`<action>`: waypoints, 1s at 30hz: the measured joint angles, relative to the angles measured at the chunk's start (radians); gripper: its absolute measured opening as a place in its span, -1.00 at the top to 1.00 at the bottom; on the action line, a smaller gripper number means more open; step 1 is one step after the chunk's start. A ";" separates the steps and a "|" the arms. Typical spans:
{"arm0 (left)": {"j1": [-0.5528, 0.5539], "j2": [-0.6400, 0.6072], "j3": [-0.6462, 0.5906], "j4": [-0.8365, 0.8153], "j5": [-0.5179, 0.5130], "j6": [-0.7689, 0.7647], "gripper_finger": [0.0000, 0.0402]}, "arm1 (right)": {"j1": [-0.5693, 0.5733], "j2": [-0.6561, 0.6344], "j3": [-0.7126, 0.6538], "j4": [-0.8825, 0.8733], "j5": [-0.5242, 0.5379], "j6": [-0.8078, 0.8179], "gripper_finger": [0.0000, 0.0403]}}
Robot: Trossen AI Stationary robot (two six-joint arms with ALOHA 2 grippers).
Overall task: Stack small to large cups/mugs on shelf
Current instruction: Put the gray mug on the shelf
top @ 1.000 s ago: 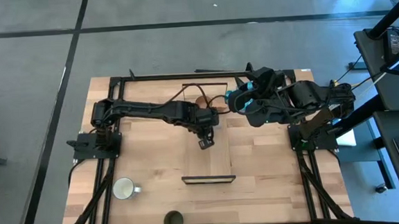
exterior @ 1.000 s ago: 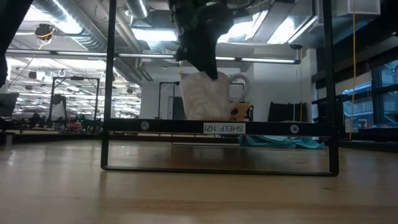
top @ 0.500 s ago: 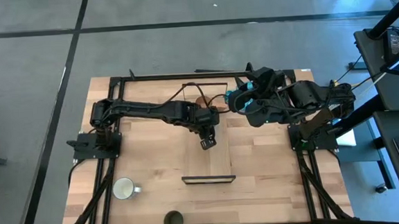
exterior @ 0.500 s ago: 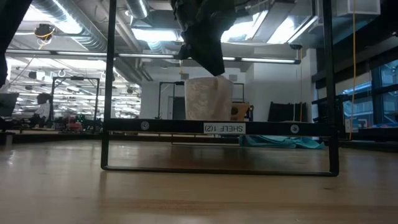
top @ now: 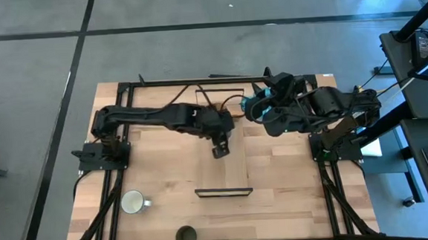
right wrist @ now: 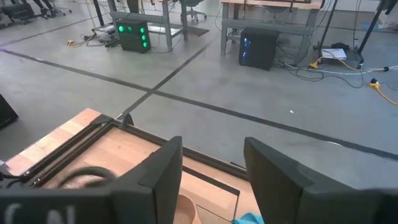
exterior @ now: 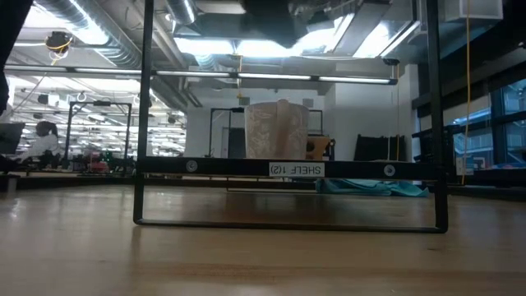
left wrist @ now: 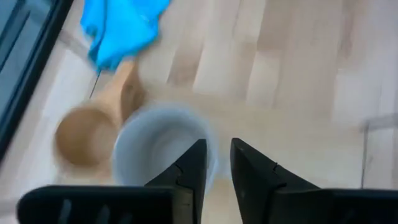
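Note:
The light grey mug [exterior: 275, 131] stands upright on its base on the shelf [exterior: 288, 168], a long light-wood board [top: 236, 171] with black end brackets. In the left wrist view the mug [left wrist: 155, 149] is beside the tan wooden cup [left wrist: 81, 134]. My left gripper [left wrist: 216, 149] hangs above the mug's rim, narrowly open and empty; it also shows in the high view [top: 218, 148]. My right gripper [right wrist: 211, 168] is open and waits at the shelf's far right [top: 252, 106]. The pale mug [top: 133, 202] and the dark olive cup [top: 186, 235] stand on the table near its front edge.
The black frame rails [top: 189, 81] run along the table's far edge and both sides. Bare tabletop [top: 165, 175] lies left of the shelf and also to its right [top: 284, 175]. A person [exterior: 41, 131] shows far off in the room.
My left gripper has let go of the grey mug and gone straight up, to the low view's top. The mug, tilted in the hold with its handle showing a second ago, now stands upright and still on the shelf.

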 joint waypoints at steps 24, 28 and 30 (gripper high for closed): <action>-0.107 -0.024 -0.250 -0.031 -0.008 -0.132 1.00 | 0.003 0.001 0.000 -0.008 -0.070 0.000 0.13; -0.106 -0.024 -0.289 0.085 0.009 -0.119 1.00 | 0.015 0.001 0.000 -0.008 -0.071 0.000 0.13; -0.106 -0.024 -0.303 0.113 0.011 -0.117 1.00 | 0.022 0.001 0.000 -0.008 -0.071 0.000 0.13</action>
